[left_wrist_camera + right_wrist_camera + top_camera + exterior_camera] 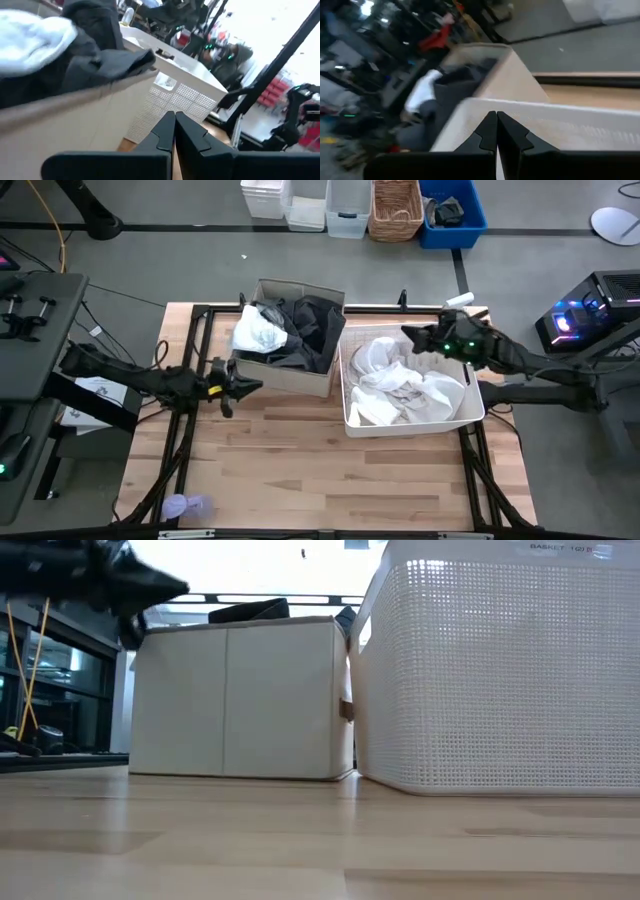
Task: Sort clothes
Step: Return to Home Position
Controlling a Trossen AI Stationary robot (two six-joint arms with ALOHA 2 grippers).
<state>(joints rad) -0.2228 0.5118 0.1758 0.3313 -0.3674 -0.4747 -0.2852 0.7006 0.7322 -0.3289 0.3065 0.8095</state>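
Dark clothes [312, 330] lie in the box [285, 378]; white clothes [400, 385] lie in the basket [478, 402]. Left pincer [252, 387], closed and empty, hangs beside the box; right pincer [407, 334], closed and empty, over the basket's rim.

two containers on one wooden table [300, 470]: one beige fabric box [285, 377], one white perforated plastic basket [415, 426]. the box holds one white garment [260, 332] plus dark grey cloth [312, 330], pieces uncountable; likewise the basket's white crumpled clothes [400, 385]. one small lavender plastic object [185, 505]. two dark grippers: left gripper [252, 387], right gripper [408, 333].
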